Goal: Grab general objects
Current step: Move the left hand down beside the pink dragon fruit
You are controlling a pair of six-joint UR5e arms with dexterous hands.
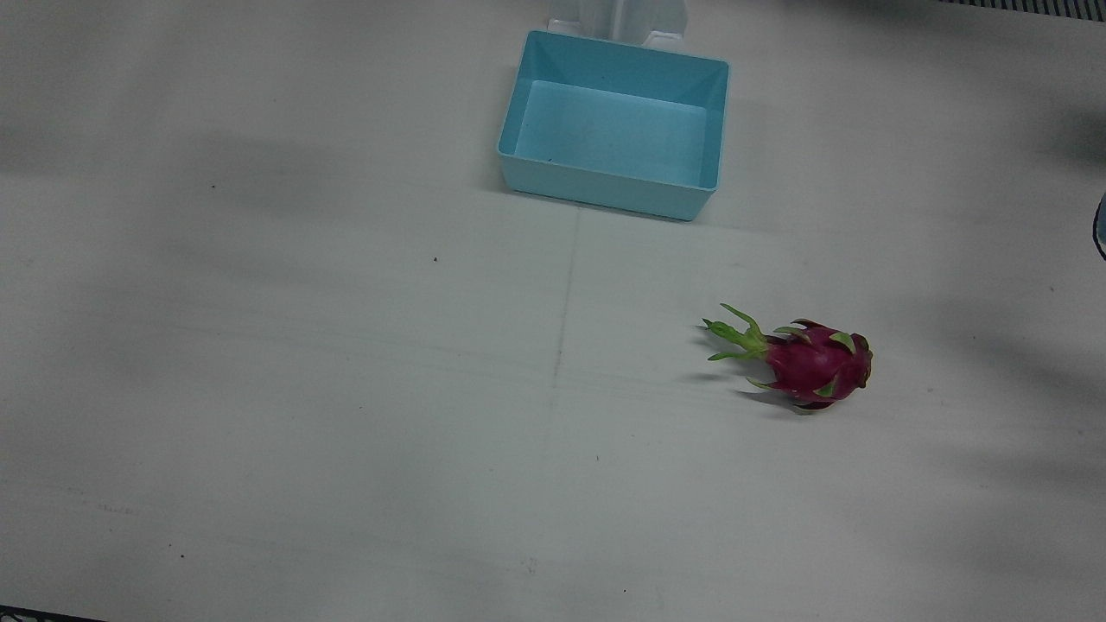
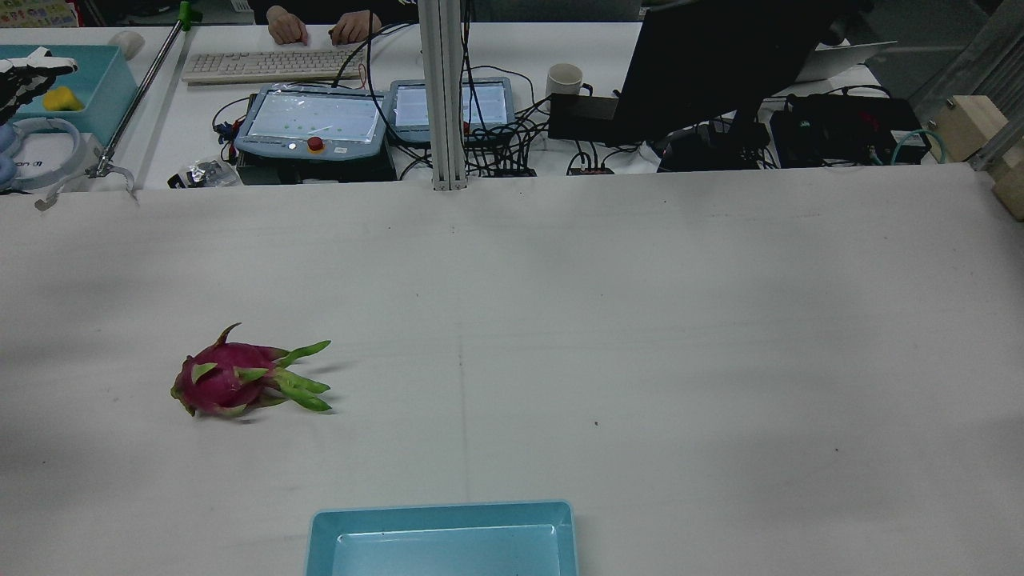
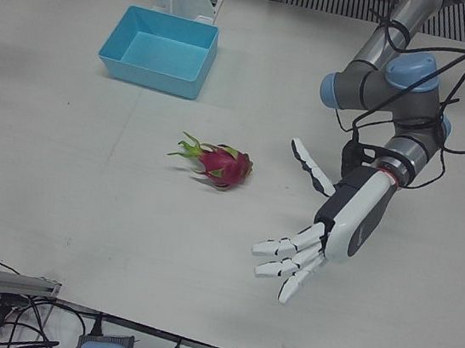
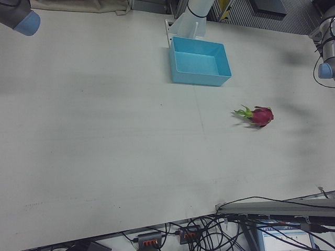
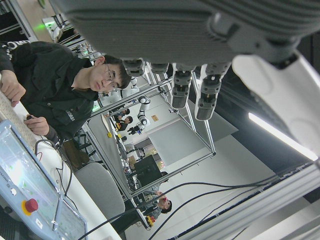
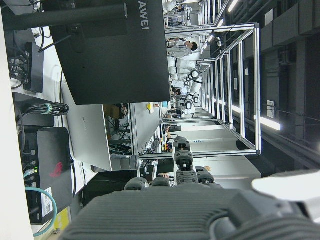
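1. Dragon fruit [image 1: 812,363]: one piece, magenta skin with green scales and a spray of green leaf tips at one end. It lies on its side on the bench [image 1: 285,389], on the half before the robot's left arm. The leafy end points toward the bench's middle seam. Nothing touches it.
2. Blue bin [image 1: 615,123]: light blue, rectangular, open-topped, nothing visible inside. It stands on the bench at the robot's edge, near the centre line and just before the white pedestal [image 1: 618,22]. It is well apart from the dragon fruit.
3. Left robot hand [image 3: 320,237]: white fingers [image 3: 278,249] spread apart, palm open, holding nothing. In the left-front view it hangs above the bench on the operators' side of the dragon fruit, clear of it, no contact. Its own camera looks out over the operators' desk at a seated person in a dark jacket [image 5: 55,95].
4. Left arm [image 3: 389,92]: grey and blue joints, with black cabling running along it.
5. Right robot hand [image 6: 185,172]: seen only in its own camera, where dark fingers stand fairly straight and apart with nothing between them. That camera faces a black monitor [image 6: 107,50] beyond the bench.
6. Right arm: only one blue-capped joint [image 4: 21,18] shows, at the corner of the right-front view.
7. Operators' desk beyond the bench, rear view: keyboard [image 2: 268,64], two teach pendants [image 2: 312,120], white mug [image 2: 564,80], tangled cables.
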